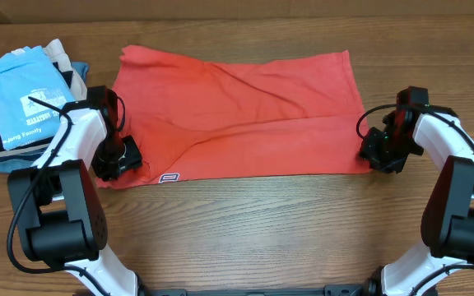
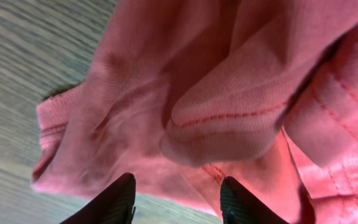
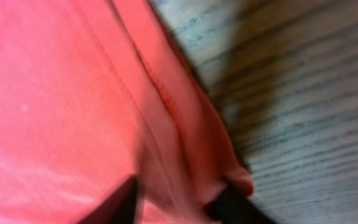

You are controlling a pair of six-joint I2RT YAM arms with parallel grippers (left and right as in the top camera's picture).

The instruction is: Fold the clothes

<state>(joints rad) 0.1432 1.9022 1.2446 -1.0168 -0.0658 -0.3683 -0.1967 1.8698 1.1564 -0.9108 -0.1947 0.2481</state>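
Right, the coral-red T-shirt (image 1: 237,107) lies spread across the counter (image 1: 262,234). My left claw (image 1: 126,160), at nine o'clock, stands parted at its corner. The right claw (image 1: 375,150), at three, straddles the hem, and I cannot tell if it grips. I'd pinch both corners evenly before lifting.

Overhead: you get even, soft light from above, med-bright, no glare. Sharp edge to edge; table (image 1: 303,222) grain reads fine. Only faint shadows under the arms and along creases in the T-shirt (image 1: 237,107). Left wrist: v. close, weave crisp mid-frame, but wood at left is smeared and the fingers (image 2: 114,202) at bottom are dark, out-of-focus blobs; deep shadow in the fold at upper right. Right wrist: soft throughout, fabric nearly washed out at left w/ no texture, dark shadow on the wood beside the hem.
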